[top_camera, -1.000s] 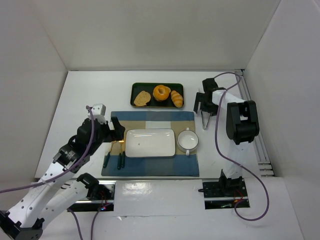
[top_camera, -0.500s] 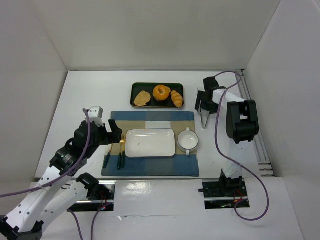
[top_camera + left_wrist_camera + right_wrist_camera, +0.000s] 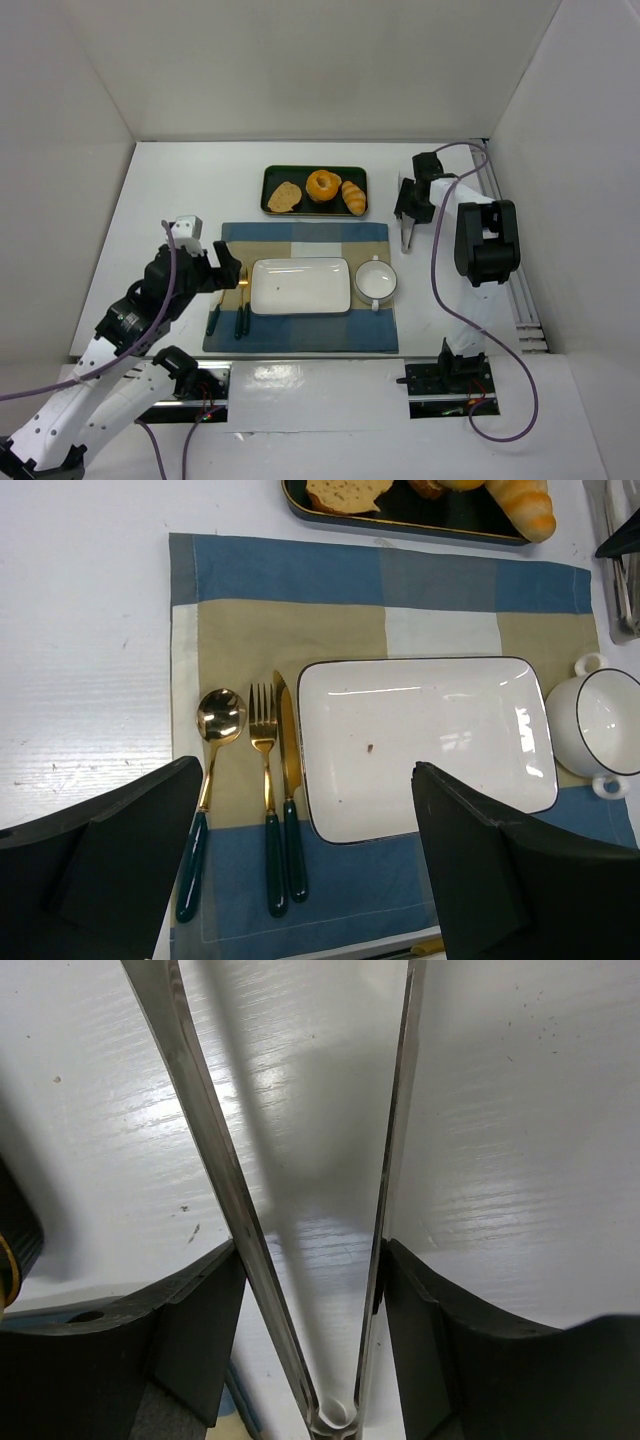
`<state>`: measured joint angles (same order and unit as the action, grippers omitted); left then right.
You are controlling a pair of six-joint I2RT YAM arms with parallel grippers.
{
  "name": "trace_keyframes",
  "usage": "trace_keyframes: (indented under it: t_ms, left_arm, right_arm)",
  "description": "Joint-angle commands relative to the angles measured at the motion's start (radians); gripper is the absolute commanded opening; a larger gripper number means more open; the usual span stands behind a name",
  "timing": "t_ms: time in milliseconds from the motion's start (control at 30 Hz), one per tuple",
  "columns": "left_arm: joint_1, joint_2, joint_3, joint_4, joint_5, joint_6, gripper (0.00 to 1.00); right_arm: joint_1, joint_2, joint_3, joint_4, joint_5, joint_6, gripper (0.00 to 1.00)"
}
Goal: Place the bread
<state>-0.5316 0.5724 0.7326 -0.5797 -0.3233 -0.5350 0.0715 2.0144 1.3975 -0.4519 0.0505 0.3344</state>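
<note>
The glossy golden-orange ring-shaped bagel (image 3: 323, 185) sat in the middle of the dark rectangular tray (image 3: 275, 172) at the far side of the white table (image 3: 180, 190). A flat brown toast slice (image 3: 285, 196) lay on its left and a small oblong croissant-like roll (image 3: 353, 196) on its right. Neither of my grippers touched it.

Just this side of the tray lay the blue-and-beige checked cloth placemat (image 3: 300, 235). It carried a white rectangular plate (image 3: 300, 285) and, to the right of the plate, a small white two-handled cup (image 3: 376, 280). Left of the plate lay a gold spoon (image 3: 212, 750), a gold fork (image 3: 265, 780) and a gold knife (image 3: 288, 780), all green-handled and side by side.

My right gripper (image 3: 408, 205) was to the right of the tray, off the placemat, clamped on a pair of silver metal tongs (image 3: 406, 235). In the wrist view each black finger (image 3: 200, 1330) pressed against the outside of one tong arm (image 3: 210, 1160), and the arms spread apart over bare table (whether the tips rested on it I could not tell).

My left gripper (image 3: 225, 265) hung over the left edge of the placemat, near the cutlery. Its fingers (image 3: 120, 850) stood wide apart and held nothing.
</note>
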Motion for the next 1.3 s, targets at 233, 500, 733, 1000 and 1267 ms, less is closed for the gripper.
trace_keyframes:
  t_ms: [233, 500, 733, 1000, 1267]
  left_arm:
    - [0.005, -0.019, -0.007, 0.0, -0.014, -0.022, 1.0]
    - [0.005, -0.019, -0.016, 0.018, -0.005, -0.031, 1.0]
    - [0.005, -0.019, -0.035, 0.061, 0.013, -0.051, 1.0]
    - [0.005, -0.009, -0.044, 0.107, 0.023, -0.06, 1.0]
    - [0.005, 0.0, -0.044, 0.126, 0.023, -0.042, 1.0]
  right_arm:
    - [-0.001, -0.12, 0.064, -0.005, 0.006, 0.028, 0.61]
    - [-0.001, -0.215, 0.158, -0.044, -0.083, -0.014, 0.6]
    - [-0.001, -0.284, 0.222, -0.034, -0.282, -0.044, 0.6]
    - [0.011, -0.267, 0.244, -0.045, -0.457, -0.093, 0.6]
    - [0.071, -0.235, 0.181, 0.01, -0.508, -0.13, 0.6]
